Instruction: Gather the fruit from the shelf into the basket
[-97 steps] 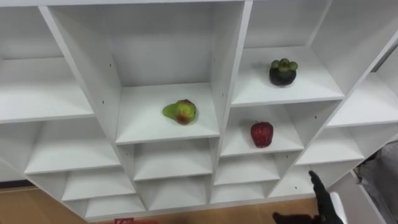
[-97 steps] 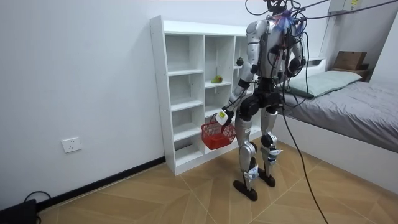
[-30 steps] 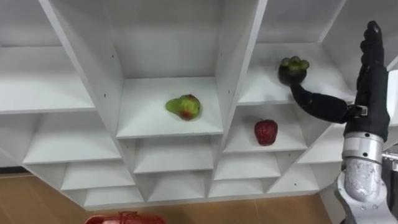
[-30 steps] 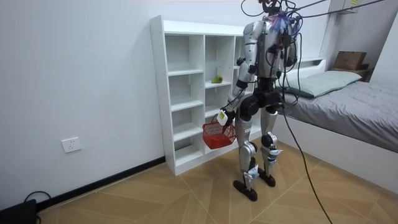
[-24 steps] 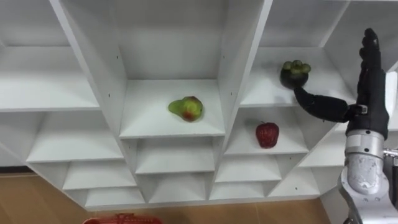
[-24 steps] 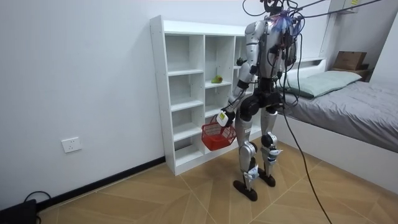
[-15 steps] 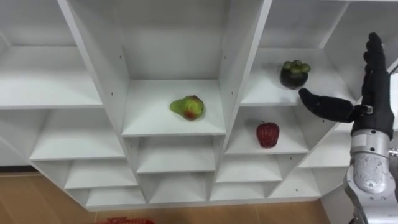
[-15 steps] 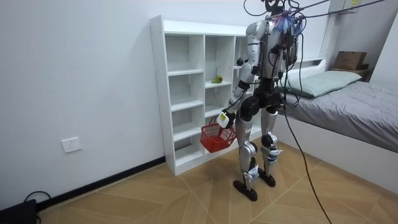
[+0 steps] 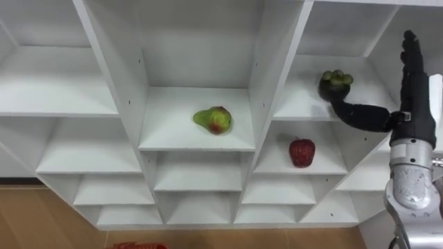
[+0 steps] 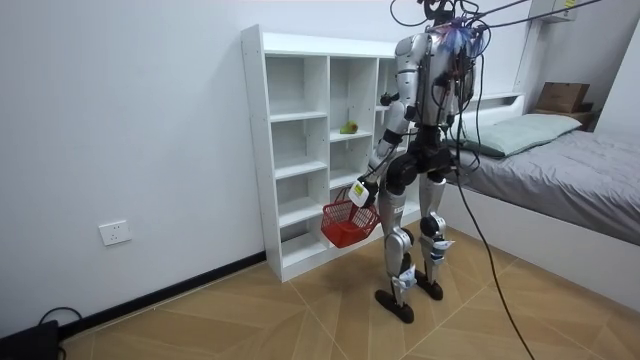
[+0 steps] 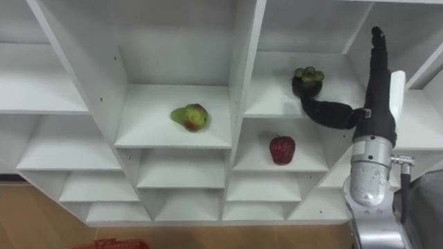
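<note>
A white closet (image 9: 266,76) of open shelves holds three fruits. A green-red pear (image 9: 213,119) lies in the middle compartment. A dark mangosteen (image 9: 335,84) with a green cap sits one column to the right, and a red fruit (image 9: 302,151) rests on the shelf below it. My right hand (image 9: 414,97) is raised in front of the right column, open, fingers straight up. Its thumb reaches left and its tip meets the mangosteen (image 11: 307,81). In the room view my left hand (image 10: 359,189) hangs low, shut on the handle of a red basket (image 10: 349,222).
I stand facing the closet (image 10: 300,150), close to it. A bed (image 10: 570,165) lies behind me at the room view's right. The basket's red rim (image 9: 137,245) peeks in at the bottom edge. Wooden floor runs under the shelves.
My right hand has risen from low at the right up to the mangosteen's shelf, and its thumb has closed in on that fruit. The basket swung slightly; the head view shifted.
</note>
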You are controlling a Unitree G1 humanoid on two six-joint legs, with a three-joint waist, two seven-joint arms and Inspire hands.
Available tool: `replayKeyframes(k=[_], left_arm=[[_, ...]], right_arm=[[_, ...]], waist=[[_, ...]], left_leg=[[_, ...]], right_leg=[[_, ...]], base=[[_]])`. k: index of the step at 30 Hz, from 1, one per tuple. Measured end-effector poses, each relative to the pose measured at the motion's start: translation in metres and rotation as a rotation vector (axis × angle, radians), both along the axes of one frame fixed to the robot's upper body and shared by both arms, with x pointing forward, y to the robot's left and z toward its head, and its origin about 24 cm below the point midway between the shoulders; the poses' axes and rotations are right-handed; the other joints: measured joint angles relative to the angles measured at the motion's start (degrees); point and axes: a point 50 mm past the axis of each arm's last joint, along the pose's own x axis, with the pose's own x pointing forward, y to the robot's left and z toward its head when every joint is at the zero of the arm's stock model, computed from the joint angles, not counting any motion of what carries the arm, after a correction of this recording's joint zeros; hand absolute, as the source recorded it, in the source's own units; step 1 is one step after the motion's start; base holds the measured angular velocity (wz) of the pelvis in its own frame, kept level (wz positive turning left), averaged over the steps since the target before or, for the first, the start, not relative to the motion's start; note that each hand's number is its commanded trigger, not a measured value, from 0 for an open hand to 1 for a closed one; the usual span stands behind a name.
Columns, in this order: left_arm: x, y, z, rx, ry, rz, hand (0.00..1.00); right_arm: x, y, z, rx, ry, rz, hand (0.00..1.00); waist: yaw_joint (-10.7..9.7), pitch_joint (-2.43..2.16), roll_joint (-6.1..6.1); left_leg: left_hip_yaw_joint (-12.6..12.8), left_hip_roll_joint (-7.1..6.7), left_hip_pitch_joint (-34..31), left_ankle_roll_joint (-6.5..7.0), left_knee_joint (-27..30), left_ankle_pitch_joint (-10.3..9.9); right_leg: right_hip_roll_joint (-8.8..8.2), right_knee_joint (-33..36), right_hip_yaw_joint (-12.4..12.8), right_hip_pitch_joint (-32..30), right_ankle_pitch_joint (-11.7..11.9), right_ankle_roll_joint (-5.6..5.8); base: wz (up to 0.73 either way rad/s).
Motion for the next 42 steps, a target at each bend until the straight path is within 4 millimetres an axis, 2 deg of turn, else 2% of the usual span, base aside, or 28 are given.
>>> replayKeyframes(k=[1,7,26,31,42], left_arm=[[0.001,0.0,0.0,0.0,-0.002,-0.001,1.0],[0.001,0.0,0.0,-0.003,-0.002,-0.003,1.0],[0.007,-0.003,0.001,-0.05,-0.013,-0.03,1.0],[0.009,-0.003,0.001,-0.06,-0.018,-0.035,1.0],[0.01,-0.001,0.002,-0.063,0.003,-0.033,1.0]], right_arm=[[0.002,0.001,0.003,-0.003,-0.008,0.008,0.0],[0.014,0.006,0.016,-0.049,-0.04,0.057,0.0],[0.02,0.005,0.02,-0.076,-0.026,0.089,0.0],[0.031,0.001,0.012,-0.068,0.043,0.08,0.0],[0.031,-0.007,-0.01,-0.056,0.19,0.064,0.0]], waist=[[0.1,0.09,-0.16],[0.1,-0.1,-0.5],[0.4,-0.13,-0.24],[0.8,-0.17,-0.28],[1.6,-0.39,-0.55]], left_leg=[[-0.1,0.0,0.0,0.0,0.0,0.0],[-0.4,-0.02,0.1,0.0,0.0,0.0],[-1.4,-0.12,-0.1,0.0,0.7,0.0],[-1.4,-0.12,-0.1,0.0,0.7,0.0],[-1.6,-0.13,-0.3,0.0,0.7,0.0]], right_leg=[[-0.01,0.0,0.0,0.0,0.0,0.0],[0.0,0.1,-0.2,0.3,0.0,-0.01],[-0.16,0.1,-1.3,0.9,0.0,-0.04],[-0.14,0.2,-1.3,0.9,0.0,-0.05],[-0.18,0.2,-1.5,0.9,0.0,-0.05]], base=[[0.0],[0.03],[0.02],[0.0],[0.0]])
